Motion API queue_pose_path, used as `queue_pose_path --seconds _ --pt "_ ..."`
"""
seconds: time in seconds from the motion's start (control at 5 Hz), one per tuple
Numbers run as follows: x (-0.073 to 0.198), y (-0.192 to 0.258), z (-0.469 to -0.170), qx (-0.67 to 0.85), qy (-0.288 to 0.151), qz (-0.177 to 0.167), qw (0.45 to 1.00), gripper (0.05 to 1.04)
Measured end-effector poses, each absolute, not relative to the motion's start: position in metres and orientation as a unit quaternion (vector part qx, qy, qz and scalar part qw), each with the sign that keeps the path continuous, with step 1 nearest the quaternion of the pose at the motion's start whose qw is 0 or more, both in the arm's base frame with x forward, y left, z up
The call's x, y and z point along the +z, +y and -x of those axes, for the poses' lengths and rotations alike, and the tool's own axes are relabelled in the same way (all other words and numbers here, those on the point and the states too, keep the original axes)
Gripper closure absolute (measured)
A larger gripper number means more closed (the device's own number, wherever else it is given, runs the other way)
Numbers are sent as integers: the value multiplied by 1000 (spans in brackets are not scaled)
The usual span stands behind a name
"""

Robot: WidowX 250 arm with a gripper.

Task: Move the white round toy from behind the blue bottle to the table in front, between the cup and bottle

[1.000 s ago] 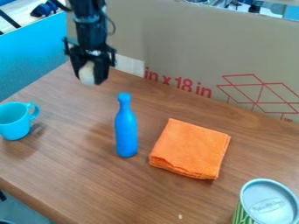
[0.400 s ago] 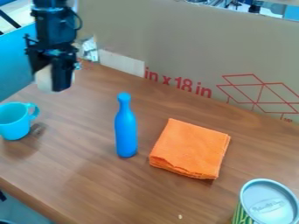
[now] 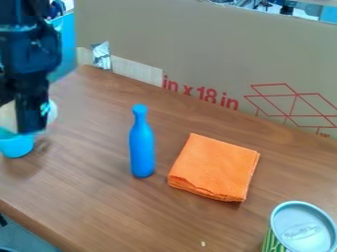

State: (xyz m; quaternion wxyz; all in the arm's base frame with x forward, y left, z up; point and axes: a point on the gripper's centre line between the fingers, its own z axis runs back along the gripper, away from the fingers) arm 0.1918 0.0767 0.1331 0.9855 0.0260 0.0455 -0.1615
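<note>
Hand [image 3: 17,117]: gripping 1 pale, rounded object [image 3: 8,119], material unclear | Location: overlapping smooth turquoise cup [image 3: 16,146] in view, gap unclear | Step: positioning near cup, apparently | Next move: needs firm grip, rim clearance

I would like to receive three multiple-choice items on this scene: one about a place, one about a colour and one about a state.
1. Where is the gripper?
A) at the picture's centre
B) at the picture's lower right
C) at the picture's left

2. What colour is the folded cloth?
A) orange
B) purple
C) white

3. How is the bottle?
A) lying on its side
B) standing upright
C) leaning

Key:
1 C: it hangs by the left edge, near the turquoise cup.
2 A: its top face is orange.
3 B: its narrow neck points up.
</note>
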Motion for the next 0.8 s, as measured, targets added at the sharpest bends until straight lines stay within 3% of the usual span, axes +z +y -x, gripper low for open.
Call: queue_pose_path --seconds 0.2,0.4,0.6,0.8 --pt "112 58 -164 -229 57 -18 972 443" --pt "90 44 -157 -280 80 -1 957 443" --pt "66 36 -166 -290 98 38 951 443" --pt "55 42 -196 -276 91 43 956 443"
